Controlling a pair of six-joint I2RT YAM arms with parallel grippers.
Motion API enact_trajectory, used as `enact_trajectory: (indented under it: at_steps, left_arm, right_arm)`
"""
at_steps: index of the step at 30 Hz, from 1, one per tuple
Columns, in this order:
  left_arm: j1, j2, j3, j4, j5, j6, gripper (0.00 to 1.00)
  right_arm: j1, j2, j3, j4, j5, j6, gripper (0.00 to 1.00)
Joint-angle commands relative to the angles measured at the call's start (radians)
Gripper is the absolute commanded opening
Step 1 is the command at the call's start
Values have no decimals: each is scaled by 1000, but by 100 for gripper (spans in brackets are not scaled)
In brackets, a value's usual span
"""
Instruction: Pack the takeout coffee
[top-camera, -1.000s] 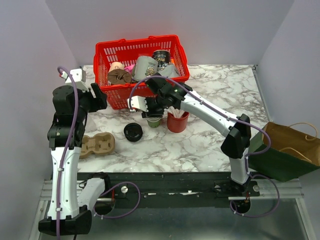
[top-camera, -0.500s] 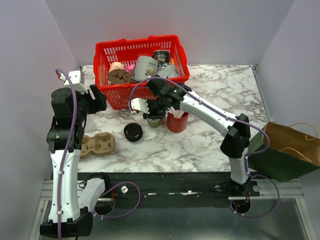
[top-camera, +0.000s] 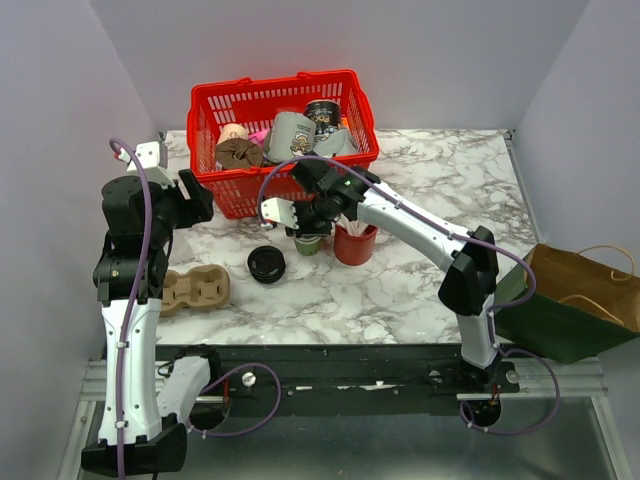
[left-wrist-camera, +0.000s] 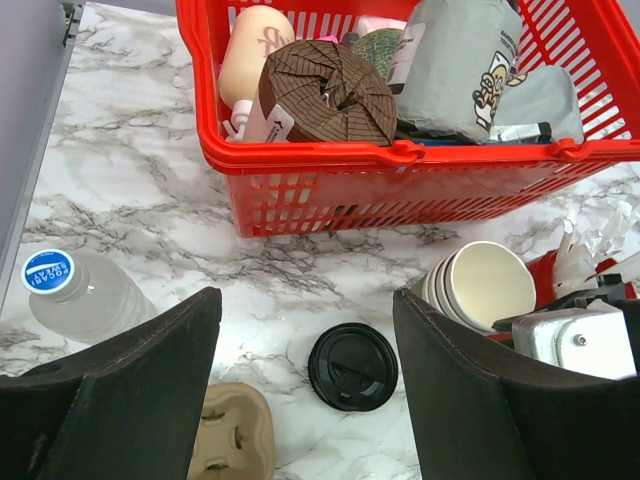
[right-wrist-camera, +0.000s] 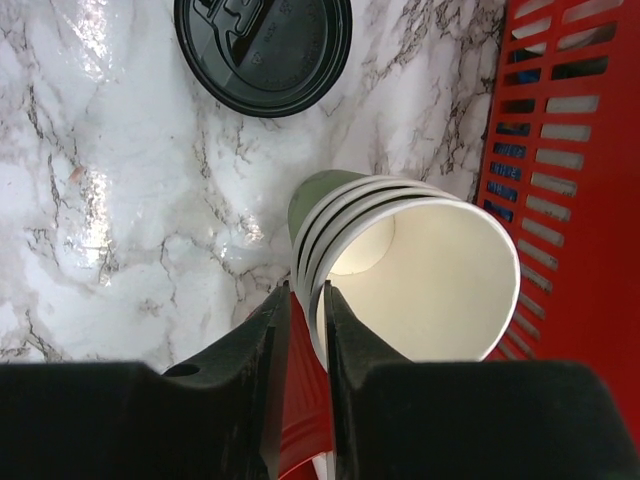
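No lidded olive-green cup shows in any view. A stack of lidless green cups (top-camera: 308, 243), cream inside, stands on the marble table and also shows in the right wrist view (right-wrist-camera: 420, 280) and the left wrist view (left-wrist-camera: 490, 285). My right gripper (right-wrist-camera: 307, 292) is shut on the rim of this stack, one finger outside and one over the cream inside; from above, the right gripper (top-camera: 305, 228) sits right over it. A round black lid (top-camera: 266, 264) lies alone on the table left of the stack (left-wrist-camera: 352, 366) (right-wrist-camera: 262, 45). My left gripper (left-wrist-camera: 300, 300) is open and empty, raised over the table's left side.
A red cup of white sticks (top-camera: 355, 243) stands just to the right of the stack. A red basket (top-camera: 205, 125) of goods is behind. A brown pulp cup carrier (top-camera: 195, 288) and a water bottle (left-wrist-camera: 75, 290) lie at the left. A paper bag (top-camera: 580, 300) sits off the table's right edge.
My right gripper has shifted slightly right and down at the cup stack. The left arm has barely moved.
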Motion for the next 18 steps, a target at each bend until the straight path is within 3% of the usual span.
enact_trajectory:
  at_steps: [1,7,18]
  left_arm:
    - [11,-7,-13,3,30,-21,78]
    - [14,-9,-26,6,30,-15,77]
    - [14,-27,-170,29,123,-47,77]
  right_arm:
    - [0,27,9,-14,33,5,24]
    - [-1,27,29,-11,45,12,1]
    - [-3,-29,70,36,54,38,1]
